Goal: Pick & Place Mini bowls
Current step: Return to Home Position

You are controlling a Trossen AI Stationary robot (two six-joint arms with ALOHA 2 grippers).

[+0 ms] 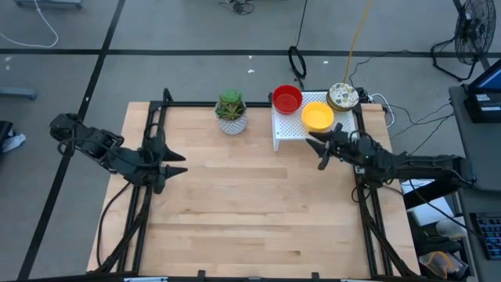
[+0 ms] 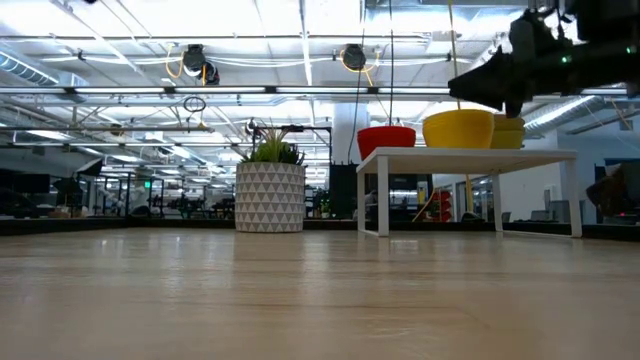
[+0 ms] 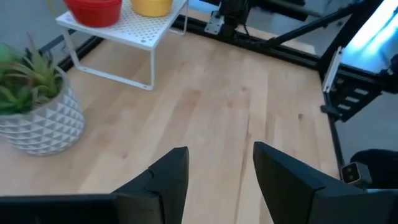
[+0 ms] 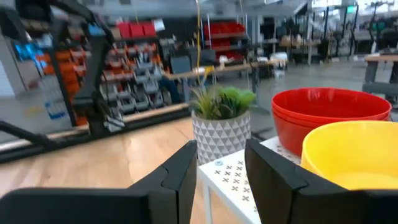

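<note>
Three stacks of mini bowls stand on a white perforated rack (image 1: 288, 130) at the table's far right: red (image 1: 287, 99), yellow (image 1: 317, 116) and speckled cream (image 1: 342, 96). My right gripper (image 1: 316, 150) hangs open just on the near side of the yellow stack, above the rack's near edge, pointing toward the table's left. In its wrist view the open gripper (image 4: 221, 146) has nothing between the fingers, with the yellow stack (image 4: 351, 155) and the red stack (image 4: 333, 115) beside them. My left gripper (image 1: 183, 163) is open over the table's left side, empty (image 3: 221, 152).
A small pale patterned pot with a green plant (image 1: 232, 112) stands at the far edge, left of the rack. The black frame rails (image 1: 149, 141) run along both table sides. Bare wooden tabletop (image 1: 250, 204) lies between the arms and toward the near edge.
</note>
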